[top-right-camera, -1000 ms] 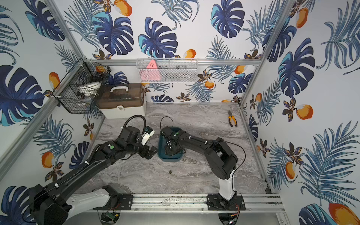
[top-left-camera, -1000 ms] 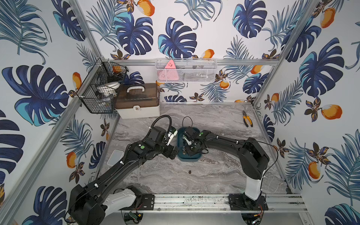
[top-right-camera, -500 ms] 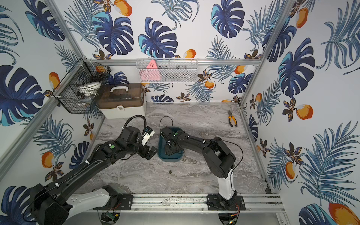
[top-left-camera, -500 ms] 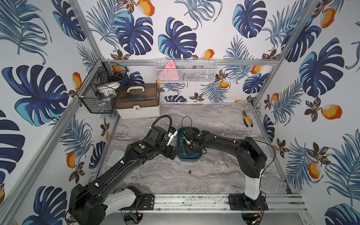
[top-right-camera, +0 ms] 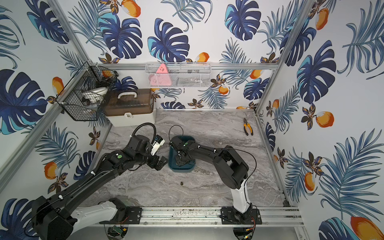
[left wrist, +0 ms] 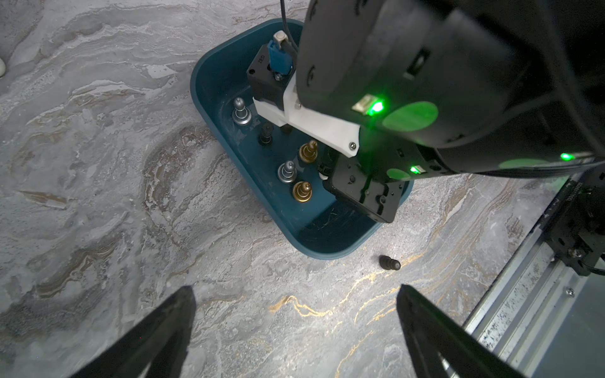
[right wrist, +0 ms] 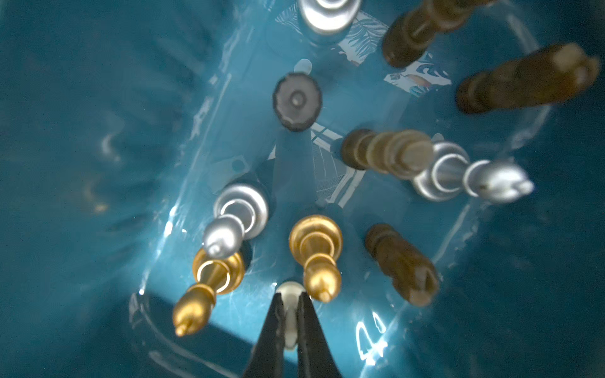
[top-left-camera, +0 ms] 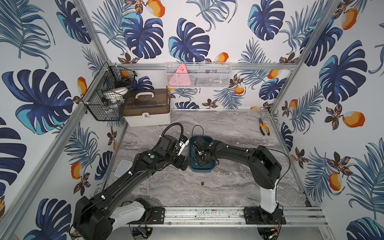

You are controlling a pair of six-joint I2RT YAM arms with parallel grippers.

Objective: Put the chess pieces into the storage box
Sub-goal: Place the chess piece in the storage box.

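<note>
Right gripper was down inside the teal box, fingers pinched together on the white chess piece. Gold pieces, silver pieces and brown pieces stood on the box floor around it. Left gripper was spread wide above the marble table just beside the box, holding nothing, touching nothing. One dark piece lay out on the table near the box.

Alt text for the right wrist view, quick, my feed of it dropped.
The right gripper is shut on a white piece, low inside the teal box. Around it, gold pieces, silver pieces and brown pieces stand on the box floor.
</note>
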